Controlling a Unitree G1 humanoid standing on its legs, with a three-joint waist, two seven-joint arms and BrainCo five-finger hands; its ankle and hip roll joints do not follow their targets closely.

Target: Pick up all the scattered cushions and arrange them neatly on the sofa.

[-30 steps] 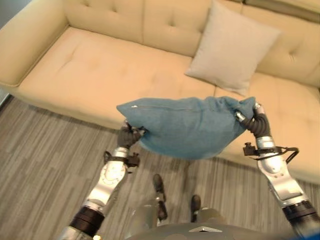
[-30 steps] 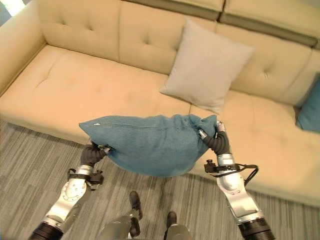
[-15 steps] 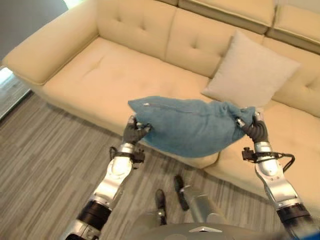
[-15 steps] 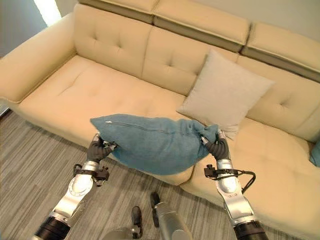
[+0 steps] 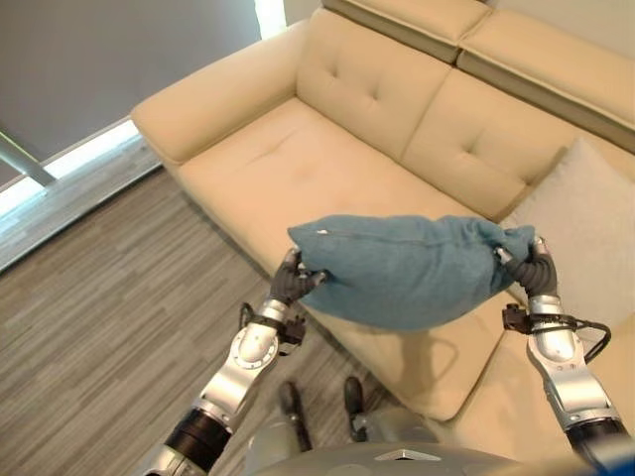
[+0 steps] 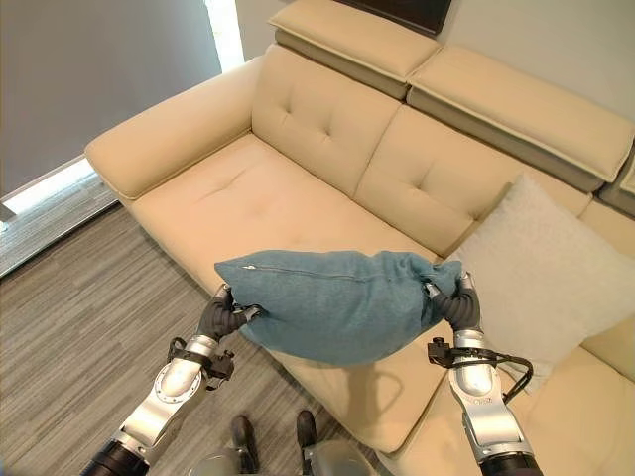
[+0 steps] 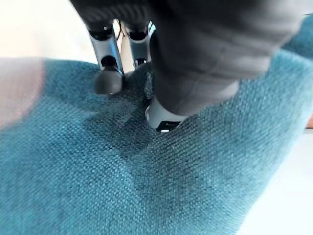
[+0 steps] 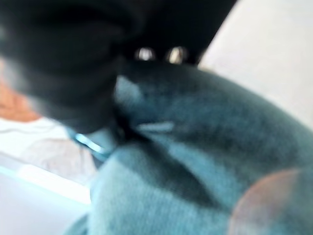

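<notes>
The left hand (image 5: 289, 283) and the right hand (image 5: 537, 276) each clutch an end of a teal woven fabric cushion (image 5: 405, 269), held in the air lengthwise between them, zip edge up. Beyond it, a cream leather sofa (image 6: 266, 188) carries a pale beige square cushion (image 6: 541, 273) leaning on its backrest.

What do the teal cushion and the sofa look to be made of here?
Teal cushion, pinched by the left hand and right hand: coarse woven fabric, matte; the weave shows in the left wrist view. Sofa: smooth cream upholstery with tufted dimples, probably leather or faux leather.
</notes>
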